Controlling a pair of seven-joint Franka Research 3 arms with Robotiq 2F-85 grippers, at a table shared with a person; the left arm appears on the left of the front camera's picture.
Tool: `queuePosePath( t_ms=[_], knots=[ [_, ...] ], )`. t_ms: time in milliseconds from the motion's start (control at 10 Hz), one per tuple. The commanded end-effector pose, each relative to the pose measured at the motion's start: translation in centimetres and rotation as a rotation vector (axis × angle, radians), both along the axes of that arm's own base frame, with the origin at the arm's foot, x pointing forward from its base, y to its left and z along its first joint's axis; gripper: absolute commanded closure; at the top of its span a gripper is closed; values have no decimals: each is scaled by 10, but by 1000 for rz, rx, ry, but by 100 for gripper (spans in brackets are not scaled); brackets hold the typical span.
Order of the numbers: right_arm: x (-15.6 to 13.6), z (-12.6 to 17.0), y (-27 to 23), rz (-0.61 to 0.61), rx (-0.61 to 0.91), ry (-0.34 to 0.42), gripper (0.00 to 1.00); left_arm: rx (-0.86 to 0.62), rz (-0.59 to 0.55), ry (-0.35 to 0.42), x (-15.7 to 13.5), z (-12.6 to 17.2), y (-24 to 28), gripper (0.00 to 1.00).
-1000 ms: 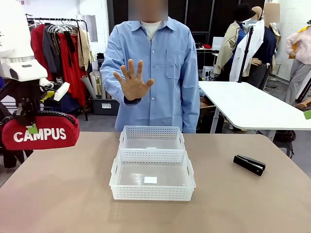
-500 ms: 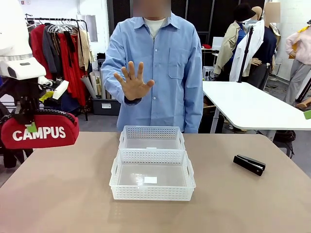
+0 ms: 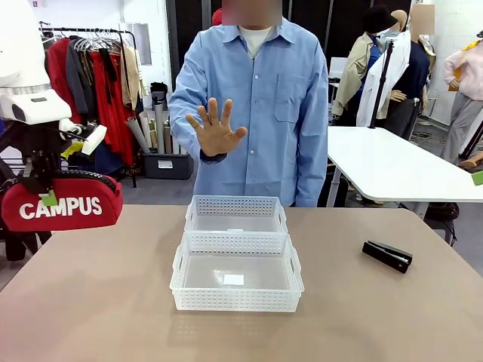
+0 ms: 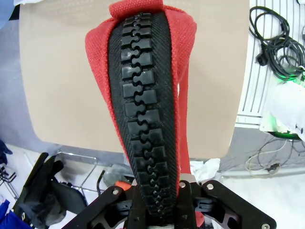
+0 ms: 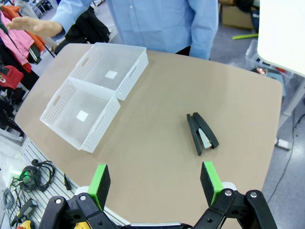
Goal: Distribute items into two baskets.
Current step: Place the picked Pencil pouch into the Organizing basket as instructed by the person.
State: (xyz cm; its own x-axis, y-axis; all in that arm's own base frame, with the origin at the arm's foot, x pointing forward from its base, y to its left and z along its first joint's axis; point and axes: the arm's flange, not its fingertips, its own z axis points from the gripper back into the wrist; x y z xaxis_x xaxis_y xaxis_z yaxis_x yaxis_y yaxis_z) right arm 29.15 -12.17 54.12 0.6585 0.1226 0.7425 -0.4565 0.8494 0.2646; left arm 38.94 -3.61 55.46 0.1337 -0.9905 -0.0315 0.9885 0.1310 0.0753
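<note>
My left gripper (image 3: 39,185) is shut on the red CAMPUS pouch (image 3: 62,205), holding it in the air above the table's far left edge. In the left wrist view the pouch (image 4: 145,95) hangs from the closed fingers, its black zip facing the camera. Two white baskets (image 3: 236,271) (image 3: 235,214) stand end to end at the table's middle, both bare inside. The black stapler (image 3: 387,256) lies on the table to the right. My right gripper (image 5: 155,186) is open high above the table, with the stapler (image 5: 201,133) and both baskets (image 5: 81,114) below it.
A person in a blue shirt stands at the far side with an open hand (image 3: 216,130) raised, palm toward me, above the far basket. A white table (image 3: 392,170) stands behind at the right. Cables (image 4: 274,38) lie on a ribbed platform at the table's near edge.
The person has shifted slightly to the right, the raised hand moving with them. The left gripper and pouch have barely moved. Baskets and stapler are unchanged.
</note>
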Motion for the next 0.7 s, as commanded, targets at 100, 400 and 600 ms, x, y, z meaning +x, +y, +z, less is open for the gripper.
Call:
queuePosePath(
  t_ms=[100,400,600],
  knots=[
    [0,0,-1,9,16,-8,0,5,10,-4,-3,2,1,100],
    [0,0,-1,9,16,-8,0,5,10,-4,-3,2,1,100],
    [0,0,-1,9,16,-8,0,5,10,-4,-3,2,1,100]
  ],
)
